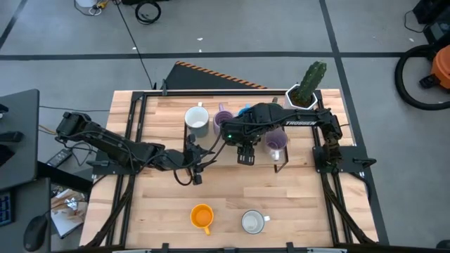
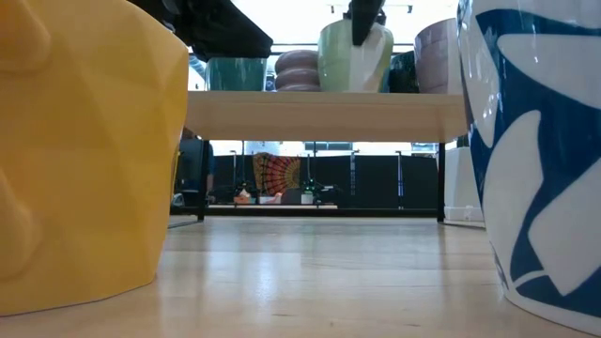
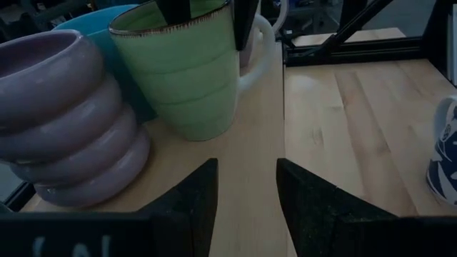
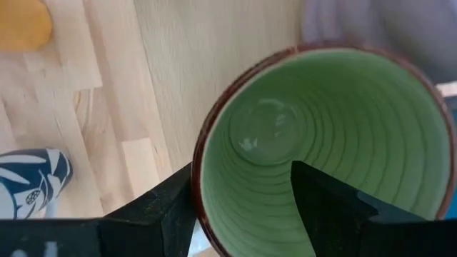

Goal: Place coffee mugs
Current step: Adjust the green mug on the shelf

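A green mug (image 4: 321,128) stands upright on its base on the wooden board (image 3: 250,143), beside a ringed lavender mug (image 3: 68,121) and a blue mug (image 3: 93,21). My right gripper (image 4: 243,207) is open above it, pointing down. One finger (image 3: 175,8) is inside the mug. The other (image 3: 244,18) is outside its wall, by the handle. From above, the gripper (image 1: 245,156) hides this mug. My left gripper (image 3: 246,200) is open, level over the board just short of these mugs, and holds nothing. My right gripper stands astride the green mug's wall at the rim (image 4: 201,178), from above, one finger inside and one outside. The gap between the fingers is much wider than the wall. I cannot tell whether either finger touches the mug.
A grey-teal mug (image 1: 197,119) and a second lavender mug (image 1: 275,143) stand in the same far row. An orange mug (image 1: 202,216) and a white mug with a blue pattern (image 1: 253,222) stand near the table's near edge. A white cactus planter (image 1: 304,91) is at the far right corner.
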`<state>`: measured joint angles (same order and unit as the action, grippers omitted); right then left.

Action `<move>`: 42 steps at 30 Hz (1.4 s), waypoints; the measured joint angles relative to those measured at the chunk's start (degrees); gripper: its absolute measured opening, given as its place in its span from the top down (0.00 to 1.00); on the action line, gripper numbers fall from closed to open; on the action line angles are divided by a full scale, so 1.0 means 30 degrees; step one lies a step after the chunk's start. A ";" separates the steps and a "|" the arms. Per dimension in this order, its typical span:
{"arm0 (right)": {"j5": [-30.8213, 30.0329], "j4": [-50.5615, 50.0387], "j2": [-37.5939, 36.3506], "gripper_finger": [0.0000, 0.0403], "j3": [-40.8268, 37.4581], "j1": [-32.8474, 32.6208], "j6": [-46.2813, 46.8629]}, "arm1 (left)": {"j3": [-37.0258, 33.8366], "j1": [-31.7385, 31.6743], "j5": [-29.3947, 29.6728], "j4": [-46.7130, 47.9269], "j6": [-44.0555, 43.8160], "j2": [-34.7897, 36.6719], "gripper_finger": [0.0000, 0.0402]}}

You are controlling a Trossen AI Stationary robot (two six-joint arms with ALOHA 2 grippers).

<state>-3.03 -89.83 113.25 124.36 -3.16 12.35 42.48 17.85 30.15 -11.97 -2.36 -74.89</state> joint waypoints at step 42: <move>-0.2191 0.1549 -0.2850 0.29 -0.0445 -0.1650 -0.4166 | 0.0000 -0.1309 -0.0572 -0.2802 0.0954 -0.2298 0.63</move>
<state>-9.60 -85.18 104.70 123.02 -8.11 -0.15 42.48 13.92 28.44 -20.37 0.50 -81.79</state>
